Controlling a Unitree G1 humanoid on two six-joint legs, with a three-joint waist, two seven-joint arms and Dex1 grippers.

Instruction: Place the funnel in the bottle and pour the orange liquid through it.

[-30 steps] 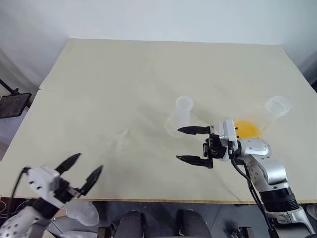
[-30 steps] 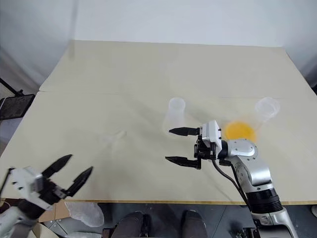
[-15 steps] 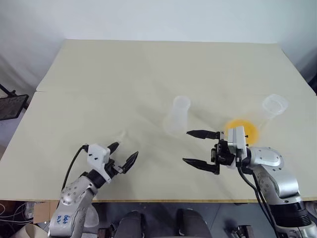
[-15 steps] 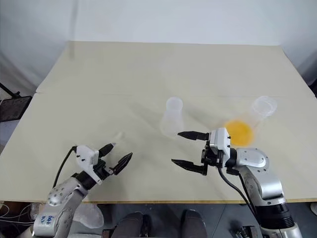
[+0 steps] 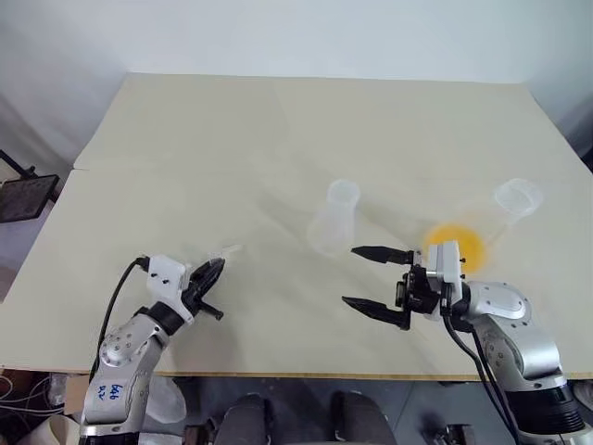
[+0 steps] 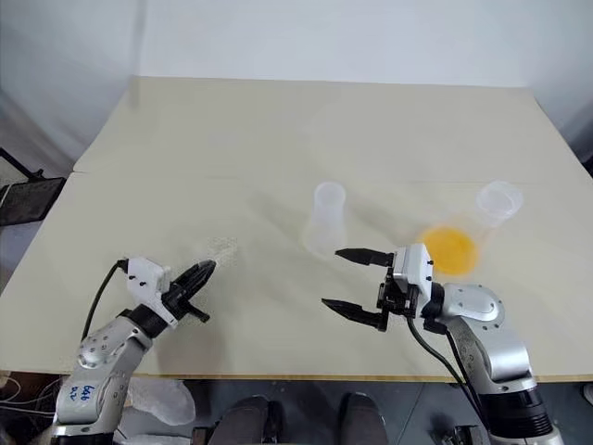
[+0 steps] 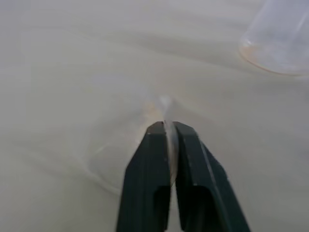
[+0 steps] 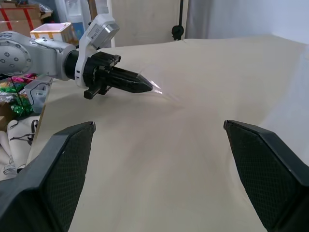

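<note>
Pinching funnel rim, left gripper clenched for lift toward bottle; right gripper spread wide beside bottle, ready.

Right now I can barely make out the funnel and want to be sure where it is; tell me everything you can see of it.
The funnel is clear, nearly invisible plastic, lying on its side on the cream table. The left tool is shut on its edge, at the table's near left. It lies apart from both flasks.

You look at a lab test room: clear conical flasks on a plain beige counter, cardboard boxes upper left.
</note>
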